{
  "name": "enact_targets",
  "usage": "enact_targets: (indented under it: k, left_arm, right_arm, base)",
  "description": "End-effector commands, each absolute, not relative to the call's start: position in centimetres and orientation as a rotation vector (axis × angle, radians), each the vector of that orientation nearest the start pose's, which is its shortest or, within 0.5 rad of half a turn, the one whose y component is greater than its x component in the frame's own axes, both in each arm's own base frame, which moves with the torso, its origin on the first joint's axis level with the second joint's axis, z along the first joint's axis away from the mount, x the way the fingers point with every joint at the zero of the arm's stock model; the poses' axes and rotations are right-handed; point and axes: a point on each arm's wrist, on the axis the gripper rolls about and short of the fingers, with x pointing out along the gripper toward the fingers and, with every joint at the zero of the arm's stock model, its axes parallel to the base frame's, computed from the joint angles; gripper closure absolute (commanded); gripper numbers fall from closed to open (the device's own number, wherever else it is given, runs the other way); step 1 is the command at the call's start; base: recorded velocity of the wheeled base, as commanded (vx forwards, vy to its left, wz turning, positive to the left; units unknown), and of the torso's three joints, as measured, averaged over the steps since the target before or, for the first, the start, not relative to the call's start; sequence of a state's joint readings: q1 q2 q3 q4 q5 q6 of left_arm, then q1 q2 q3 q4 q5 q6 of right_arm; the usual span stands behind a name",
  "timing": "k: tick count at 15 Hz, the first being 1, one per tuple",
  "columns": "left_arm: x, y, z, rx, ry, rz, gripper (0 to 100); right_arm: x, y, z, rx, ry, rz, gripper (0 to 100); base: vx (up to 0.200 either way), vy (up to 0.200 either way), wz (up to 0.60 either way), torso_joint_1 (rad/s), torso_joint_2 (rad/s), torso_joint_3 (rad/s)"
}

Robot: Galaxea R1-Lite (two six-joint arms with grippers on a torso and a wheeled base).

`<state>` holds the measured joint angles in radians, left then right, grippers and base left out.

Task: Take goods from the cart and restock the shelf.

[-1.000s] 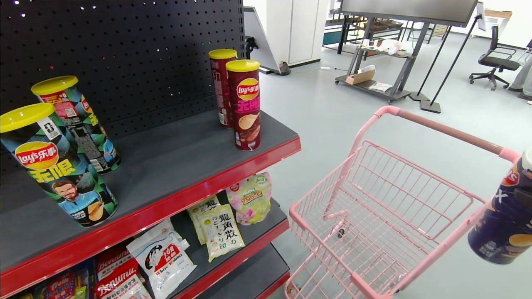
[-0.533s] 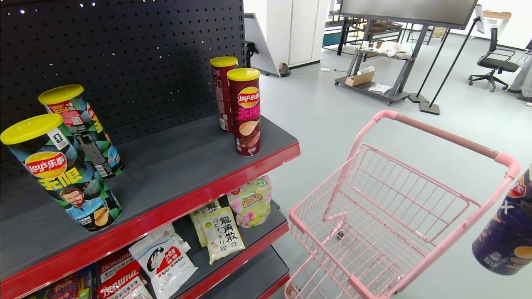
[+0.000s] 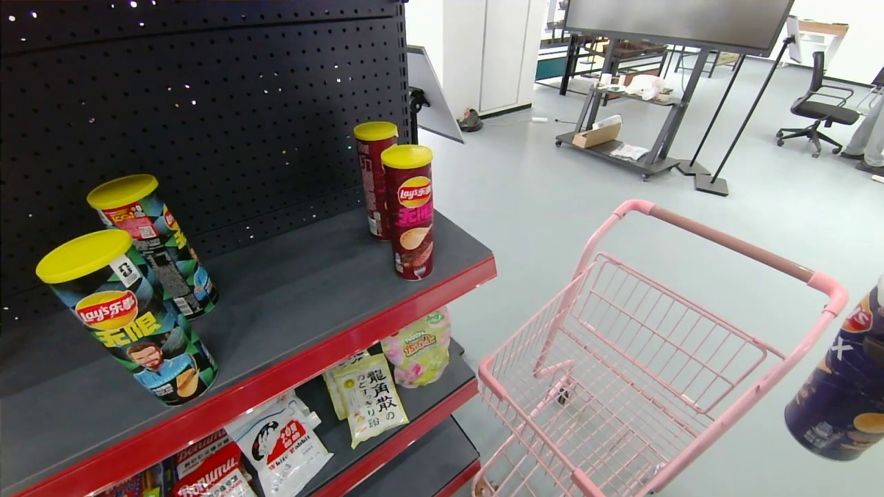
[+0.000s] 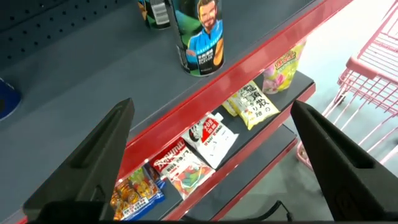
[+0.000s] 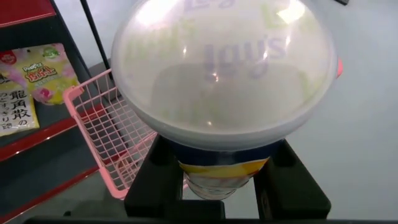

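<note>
Though the cart [image 3: 725,239] looks empty and five cans [image 3: 407,207] stand on the shelf [image 3: 297,276], the right gripper's [image 5: 221,180] jaws grasp a dark blue can [image 3: 839,386] beside the cart — not yet shelved — while the left gripper's [image 4: 211,104] jaws gape above the shelf.

Top shelf board [image 3: 297,290]: dark grey with a red front lip; five canisters stand upright on it, four with yellow lids and a dark blue one at the far left. Front green canister [image 3: 131,317] stands near the lip toward the left end; rear green canister [image 3: 155,245] stands just behind it. Front maroon canister [image 3: 409,210] stands at the right end, near the lip; rear maroon canister [image 3: 373,179] is close behind it. Lower shelf board [image 3: 461,366]: carries a white pouch [image 3: 283,442], a yellow pouch [image 3: 373,397] and a pink-green pouch [image 3: 418,348], side by side. Floor [image 3: 525,207]: grey; pink cart [image 3: 725,241] stands on it beside the shelf's right end.
</note>
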<state>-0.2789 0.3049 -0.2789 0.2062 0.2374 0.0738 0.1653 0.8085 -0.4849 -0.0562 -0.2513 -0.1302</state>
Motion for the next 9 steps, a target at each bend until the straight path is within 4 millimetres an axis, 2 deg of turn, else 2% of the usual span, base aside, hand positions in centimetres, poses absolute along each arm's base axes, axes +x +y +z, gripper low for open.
enact_targets:
  k: [1,3,9]
  left_arm:
    - [-0.83,0.79,13.77,0.133,0.224,-0.050,0]
    - [-0.85,0.79,13.77,0.132,0.222,-0.051,0]
    - [-0.82,0.78,13.81,0.133,0.224,-0.051,0]
  right_arm:
    - [8.30,0.79,20.51,-0.187,0.279,-0.070,100]
    - [8.40,0.64,20.38,-0.189,0.288,-0.089,100]
    - [7.94,0.49,19.90,-0.195,0.291,-0.099,100]
  base:
    - [0.000,0.000,0.00,0.159,-0.36,-0.198]
    - [0.000,0.000,0.00,0.112,-0.27,-0.141]
    - [0.000,0.000,0.60,0.017,-0.02,-0.013]
